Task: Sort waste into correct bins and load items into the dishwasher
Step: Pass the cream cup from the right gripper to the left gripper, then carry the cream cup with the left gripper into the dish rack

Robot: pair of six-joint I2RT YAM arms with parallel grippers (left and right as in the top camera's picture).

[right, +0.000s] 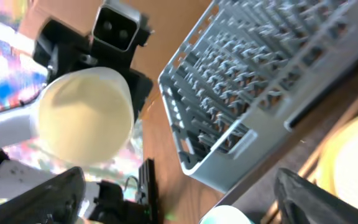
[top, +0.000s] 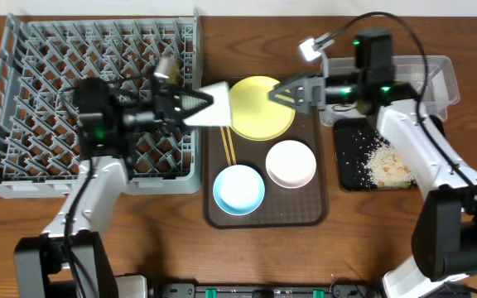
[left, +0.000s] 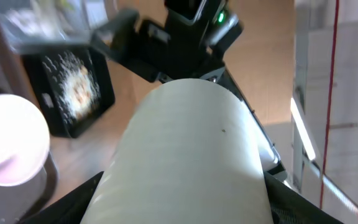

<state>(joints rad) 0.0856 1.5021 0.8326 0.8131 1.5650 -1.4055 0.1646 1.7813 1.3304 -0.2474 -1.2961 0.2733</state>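
Your left hand (top: 195,106) pinches the pale cup (top: 212,106) on its side above the table (top: 346,257), between the grey rack (top: 56,66) and the brown tray (top: 313,211). The cup's long axis runs left to right, its wider end toward your right hand (top: 281,91). That hand hangs spread and empty over the yellow plate (top: 259,116), near the cup. The overhead view shows the chopsticks (top: 228,145), blue bowl (top: 238,189) and white bowl (top: 291,163) on the tray. The left wrist view shows the cup's flank, while the right wrist view meets its round end face-on.
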